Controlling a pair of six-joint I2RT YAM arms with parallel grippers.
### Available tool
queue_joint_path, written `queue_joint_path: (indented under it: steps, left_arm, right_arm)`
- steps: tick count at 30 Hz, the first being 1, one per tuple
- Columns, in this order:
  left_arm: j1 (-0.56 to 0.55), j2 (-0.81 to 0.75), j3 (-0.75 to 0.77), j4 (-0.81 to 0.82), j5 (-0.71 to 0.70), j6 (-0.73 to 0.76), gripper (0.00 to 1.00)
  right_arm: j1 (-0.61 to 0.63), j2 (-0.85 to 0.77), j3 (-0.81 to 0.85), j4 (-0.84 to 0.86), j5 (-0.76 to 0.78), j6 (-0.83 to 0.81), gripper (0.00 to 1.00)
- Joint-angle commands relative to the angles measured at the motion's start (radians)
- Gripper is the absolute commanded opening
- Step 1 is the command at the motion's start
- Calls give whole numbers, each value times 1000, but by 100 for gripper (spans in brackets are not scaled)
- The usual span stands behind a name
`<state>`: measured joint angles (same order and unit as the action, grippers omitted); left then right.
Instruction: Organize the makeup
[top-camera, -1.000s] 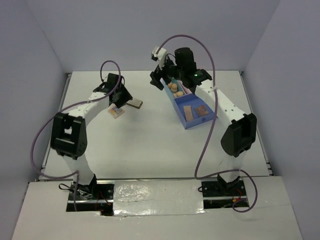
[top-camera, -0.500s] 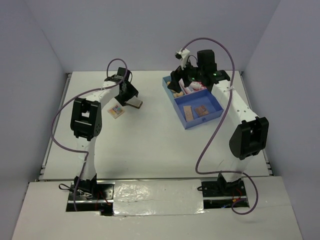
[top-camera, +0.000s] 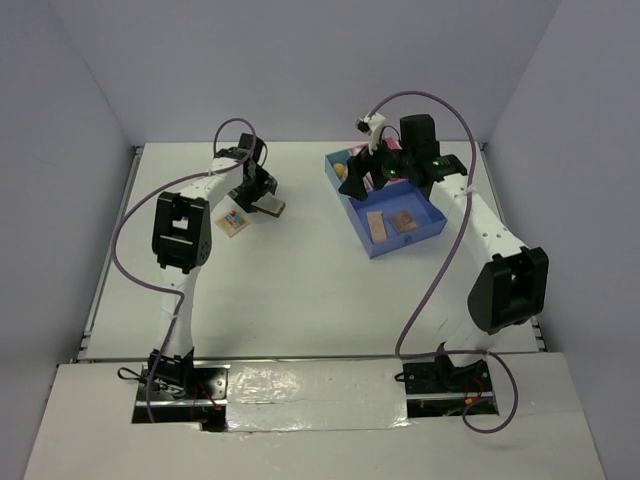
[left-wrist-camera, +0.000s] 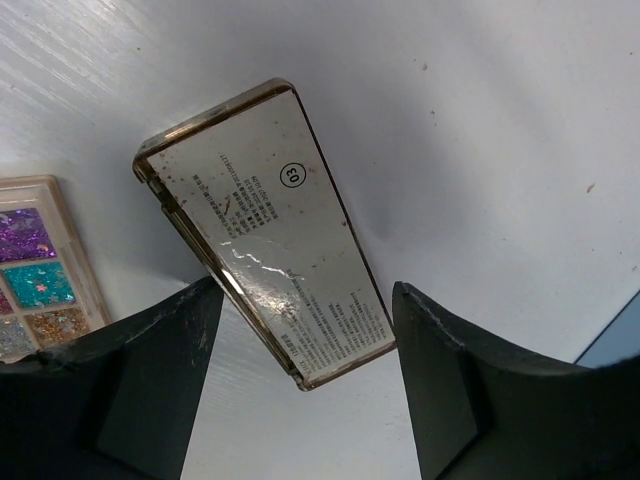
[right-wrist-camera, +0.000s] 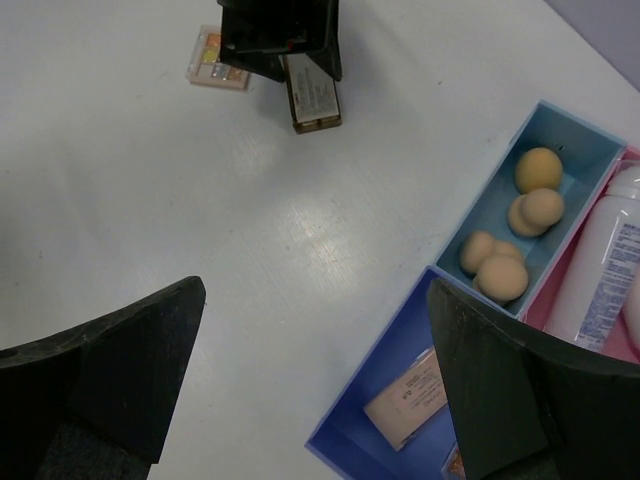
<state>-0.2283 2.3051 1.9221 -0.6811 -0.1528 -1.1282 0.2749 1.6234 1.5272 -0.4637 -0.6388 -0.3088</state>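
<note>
Gold trim runs round the scuffed palette (left-wrist-camera: 265, 230) that lies flat on the white table (top-camera: 300, 290), back side up. Its pale label is speckled, with fine print and a circled mark. Its near end sits between the fingers of the left gripper (left-wrist-camera: 305, 300), which are spread wide and not clamped on it; one corner reaches the right-hand finger.

Just beside it, and apart from it, lies a glitter palette (left-wrist-camera: 35, 270) with square pans of purple, teal and gold in a cream frame. Both palettes are on the far left part of the table, well apart from the blue tray (top-camera: 412, 245) at the far right.

The right gripper (right-wrist-camera: 315, 300) hangs over the left side of the tray, spread wide, with nothing between its fingers. Tan egg-shaped sponges (right-wrist-camera: 503, 277) lie in the tray's light-blue compartment. In the pink compartment next to it, a white bottle (right-wrist-camera: 600, 270) lies on its side. The large blue compartment holds a pinkish palette (right-wrist-camera: 405, 400) and a brown palette (top-camera: 404, 221), side by side.
</note>
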Motion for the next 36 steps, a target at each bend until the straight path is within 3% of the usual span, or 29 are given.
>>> queue_joint_path:
  steps: [1,7,22,32,36]
  left_arm:
    - [14,74,66,-128,-13,-48,82]
    - [26,183,215,-290,-4,-45,83]
    - [37,247,247,-402,-1,33,77]
    - [38,182,170,-334,13,77,77]
    - [41,110,118,-220,44,45,79]
  right_arm:
    - [-9,-63,-27,34,-28,27,100]
    - [-16,-99,-68,56,-41,56,100]
    - [-69,-180,-119,66,-94,82,100]
    - [-75,-218,-154,65,-108,85,100]
    - [-77,-226,-160,62,-107,82,100]
